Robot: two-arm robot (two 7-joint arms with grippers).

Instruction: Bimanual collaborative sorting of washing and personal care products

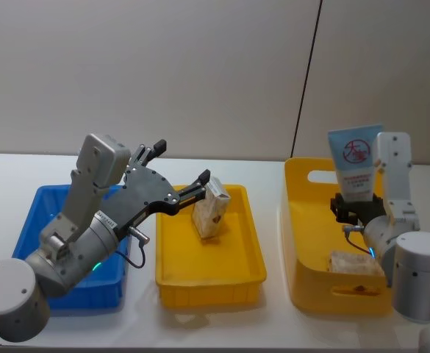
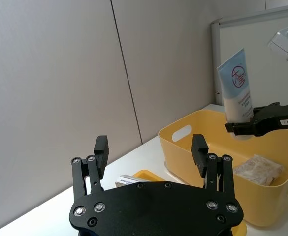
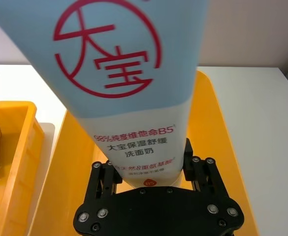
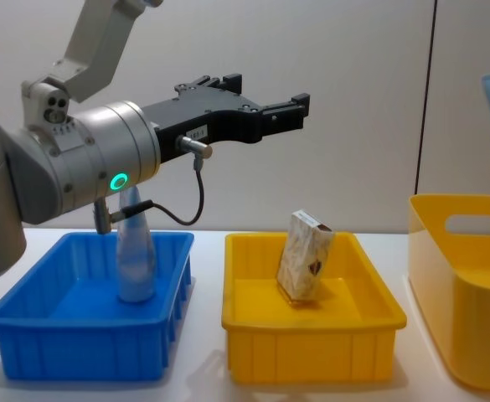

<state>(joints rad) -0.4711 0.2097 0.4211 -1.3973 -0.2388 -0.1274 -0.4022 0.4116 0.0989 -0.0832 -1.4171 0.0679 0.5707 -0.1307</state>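
One light-blue squeeze tube (image 1: 355, 159). Two beige speckled packs: one (image 1: 210, 209) in the shallow yellow tray (image 1: 209, 283), one (image 1: 355, 262) in the deep yellow bin (image 1: 301, 228). One clear bottle (image 4: 134, 251), standing in the one blue tray (image 4: 77, 352). Containers total three: one blue, two yellow. Two robot hands: left hand (image 1: 179, 168), right hand (image 1: 357, 207).
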